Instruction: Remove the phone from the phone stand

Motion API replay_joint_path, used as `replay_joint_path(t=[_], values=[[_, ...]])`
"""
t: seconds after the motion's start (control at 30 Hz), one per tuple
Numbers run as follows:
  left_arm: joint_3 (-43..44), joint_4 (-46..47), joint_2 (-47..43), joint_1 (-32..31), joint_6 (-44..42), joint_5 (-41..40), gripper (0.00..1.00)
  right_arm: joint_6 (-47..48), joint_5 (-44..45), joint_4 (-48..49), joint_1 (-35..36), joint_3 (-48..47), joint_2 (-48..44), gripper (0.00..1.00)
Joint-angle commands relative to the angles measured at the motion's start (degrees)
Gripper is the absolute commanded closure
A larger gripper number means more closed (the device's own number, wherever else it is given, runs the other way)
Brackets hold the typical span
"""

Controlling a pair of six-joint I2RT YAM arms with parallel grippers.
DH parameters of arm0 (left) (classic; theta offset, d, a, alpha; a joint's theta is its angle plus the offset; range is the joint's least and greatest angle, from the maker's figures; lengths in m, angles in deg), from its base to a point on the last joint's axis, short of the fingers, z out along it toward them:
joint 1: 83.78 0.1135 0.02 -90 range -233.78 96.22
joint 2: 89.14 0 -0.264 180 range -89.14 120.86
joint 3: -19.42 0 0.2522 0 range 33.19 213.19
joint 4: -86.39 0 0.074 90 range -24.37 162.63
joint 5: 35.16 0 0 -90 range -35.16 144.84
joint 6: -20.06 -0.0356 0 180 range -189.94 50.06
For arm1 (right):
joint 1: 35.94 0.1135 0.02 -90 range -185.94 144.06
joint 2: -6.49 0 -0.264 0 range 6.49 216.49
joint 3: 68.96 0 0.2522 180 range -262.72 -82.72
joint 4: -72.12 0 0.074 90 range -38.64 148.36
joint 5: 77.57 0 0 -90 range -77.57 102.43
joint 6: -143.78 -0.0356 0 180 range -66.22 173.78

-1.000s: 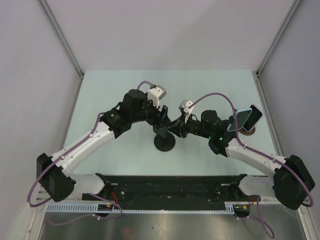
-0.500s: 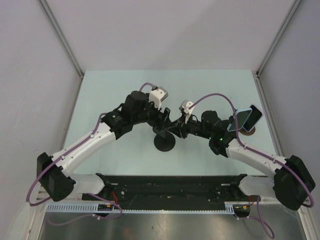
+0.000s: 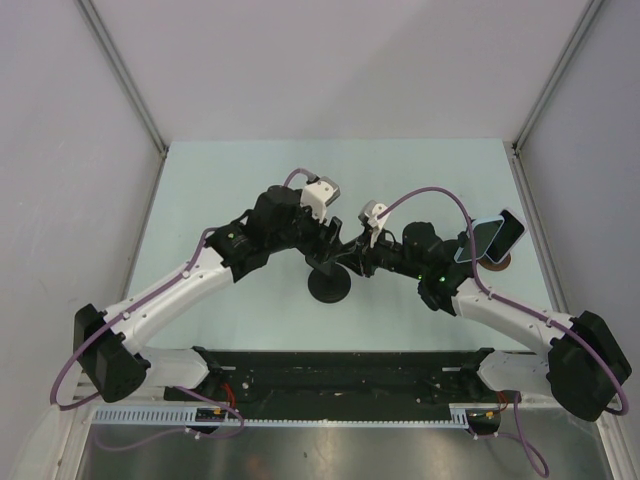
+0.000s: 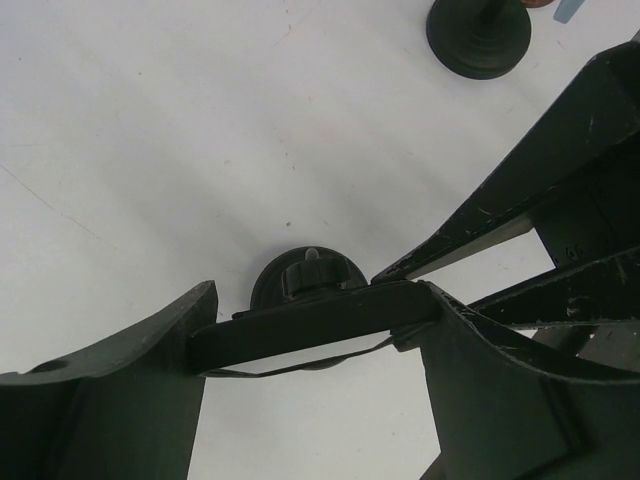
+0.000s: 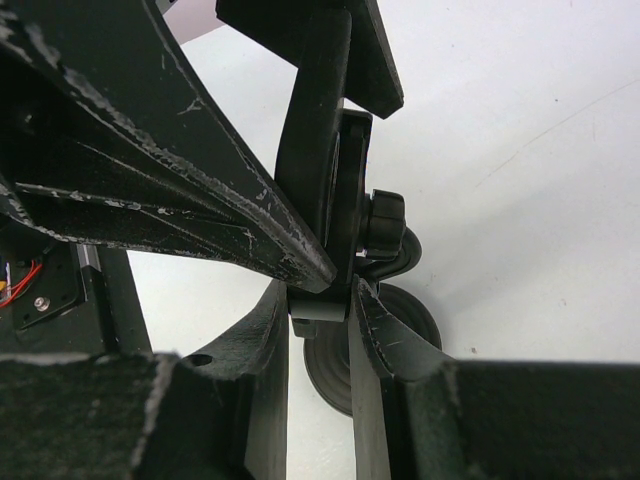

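A black phone (image 4: 310,322) lies edge-on across my left gripper (image 4: 318,335), whose jaws are shut on its two ends. Below it is the black phone stand with its round base (image 4: 300,285). In the top view both grippers meet above that base (image 3: 330,287): the left gripper (image 3: 328,240) from the left, the right gripper (image 3: 352,256) from the right. My right gripper (image 5: 320,335) is shut on the lower part of the stand's cradle (image 5: 320,305). The phone's edge (image 5: 312,140) stands against the cradle's back plate with its knob (image 5: 386,225).
A second black stand (image 3: 497,262) at the right edge holds a phone in a light blue case (image 3: 497,236); its base also shows in the left wrist view (image 4: 478,38). Grey walls close in the pale green table (image 3: 230,190) at the back and sides.
My left wrist has shifted slightly to the right with the phone in its jaws. The right arm and the stand have hardly moved.
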Motion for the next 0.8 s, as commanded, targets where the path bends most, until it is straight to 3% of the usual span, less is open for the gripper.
replay_joint_path(t=[0.0, 0.03, 0.07, 0.13, 0.17, 0.37, 0.53, 0.77], values=[[1.09, -1.21, 0.4, -0.4, -1.25, -1.88, 0.6, 0.07, 2.42, 1.59, 0.16, 0.55, -1.41, 1.0], [1.17, -1.3, 0.49, -0.4, -1.17, -1.7, 0.68, 0.15, 2.42, 1.59, 0.16, 0.72, -1.41, 1.0], [1.26, -1.3, 0.49, -0.4, -1.16, -1.27, 0.83, 0.16, 2.42, 1.68, 0.16, 0.9, -1.58, 1.0], [1.52, -1.56, 0.49, -0.4, -1.34, -0.74, 0.98, 0.24, 1.98, 1.68, 0.16, 1.08, -1.76, 1.0], [1.53, -1.82, 0.49, -0.4, -1.6, -0.13, 1.0, 0.5, 1.81, 1.5, 0.16, 1.08, -1.85, 1.0], [1.97, -3.32, -0.39, 1.0, -4.59, 1.37, 0.99, 1.56, -0.48, 0.01, 0.08, 1.08, -2.9, 1.0], [2.67, -3.67, -1.18, 7.15, -4.5, 13.83, 1.0, 1.56, -3.64, -0.69, -0.1, 1.08, -2.9, 1.0], [2.67, -5.6, -1.45, 10.41, -7.84, 16.67, 1.0, 1.56, -7.15, -1.22, -0.1, 1.08, -2.81, 1.0]])
